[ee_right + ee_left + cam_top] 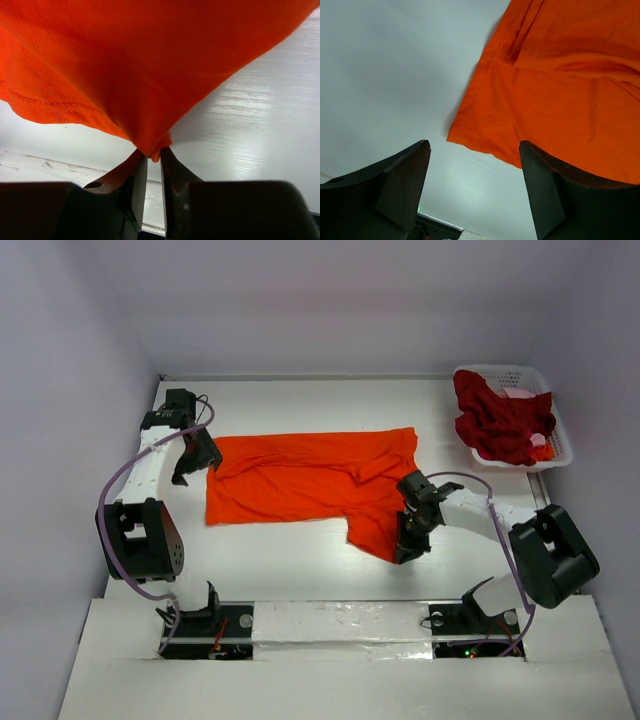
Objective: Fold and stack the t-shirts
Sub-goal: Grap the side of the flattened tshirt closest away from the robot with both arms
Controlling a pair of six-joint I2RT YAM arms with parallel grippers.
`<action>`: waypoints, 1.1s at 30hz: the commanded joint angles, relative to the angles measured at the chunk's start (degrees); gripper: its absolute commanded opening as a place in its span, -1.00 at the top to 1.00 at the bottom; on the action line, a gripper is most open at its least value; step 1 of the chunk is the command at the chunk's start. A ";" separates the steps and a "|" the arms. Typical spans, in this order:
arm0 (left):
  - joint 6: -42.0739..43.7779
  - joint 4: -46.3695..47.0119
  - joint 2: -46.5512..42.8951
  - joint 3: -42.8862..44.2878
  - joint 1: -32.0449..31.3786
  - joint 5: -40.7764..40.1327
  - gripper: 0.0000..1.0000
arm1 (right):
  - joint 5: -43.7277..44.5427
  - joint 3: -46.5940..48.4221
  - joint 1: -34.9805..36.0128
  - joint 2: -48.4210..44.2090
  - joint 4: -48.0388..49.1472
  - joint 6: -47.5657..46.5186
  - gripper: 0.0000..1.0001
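Where the bright orange-red t-shirt (300, 480) lies spread across the middle of the white worktop (300, 410), the right claw (154, 156) is pinched on a bunched corner of the flap that trails toward the arms' bases on the near right. Seen from the right wrist, its two fingers stand almost together with a small peak of orange cloth nipped between the tips, and the rest of the cloth fans out beyond them. The left claw (475, 150) stands wide open and holds nothing. It hangs at the shirt's left edge near the far-left corner, and a hemmed corner of the cloth lies just beyond its fingers. The dark crimson t-shirt (500, 420) is heaped in the white lattice basket (505, 369) at the far right corner, well apart from both claws, with a bit of pink cloth (521, 393) beside it.
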 commanded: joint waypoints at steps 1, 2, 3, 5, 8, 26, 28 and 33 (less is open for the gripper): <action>0.52 -1.57 -0.59 2.61 0.29 -0.95 -0.39 | 1.06 -0.17 0.44 0.60 4.99 -0.25 0.56; 0.52 -1.57 -0.59 2.53 0.29 -0.95 -0.39 | 1.06 -0.17 0.44 0.69 4.99 -0.25 0.63; 0.52 -1.40 -0.76 2.35 0.29 -0.95 -0.39 | 1.14 -0.17 0.44 0.69 4.90 -0.25 0.68; 0.44 -1.31 -0.94 1.65 0.29 -1.13 -0.39 | 1.06 -0.08 0.44 0.52 4.81 -0.25 0.78; 0.70 -1.13 -1.12 0.68 0.82 -1.39 -0.39 | 1.14 0.27 0.44 0.52 4.55 -0.07 0.93; -0.44 -0.52 -4.10 -9.15 1.35 0.09 -0.52 | 0.00 0.71 0.44 -0.10 4.90 0.63 1.00; -0.79 -0.78 -4.37 -10.21 1.35 2.54 -0.51 | -0.26 0.71 0.44 -0.45 5.16 0.72 1.00; -3.34 0.53 -6.73 -16.89 1.87 7.39 -0.48 | -0.70 1.32 0.44 -0.71 5.34 0.90 1.00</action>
